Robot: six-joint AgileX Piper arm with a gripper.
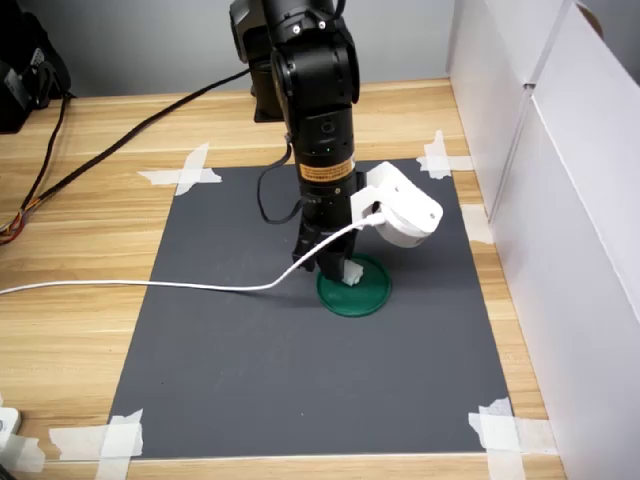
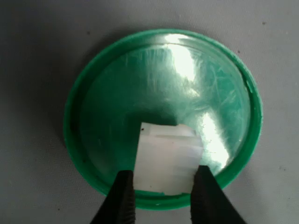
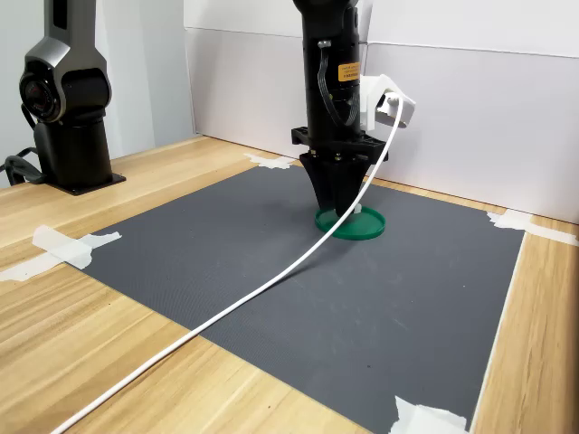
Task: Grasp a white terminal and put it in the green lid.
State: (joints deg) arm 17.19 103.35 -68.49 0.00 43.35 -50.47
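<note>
The gripper point(image 2: 161, 189) is clenched on the white terminal point(image 2: 167, 158), one finger at each side, and holds it over the green lid point(image 2: 117, 88), near its rim, so a release should drop it inside.

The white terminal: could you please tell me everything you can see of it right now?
The white terminal is a small, pale, boxy block of what looks like plastic, with a stepped ledge along one edge. The gripper has it clamped between two black fingers, one on each side. It sits over the inside of the green lid, near the rim rather than the centre. Whether it already touches the lid's floor cannot be told; its underside is hidden.
</note>
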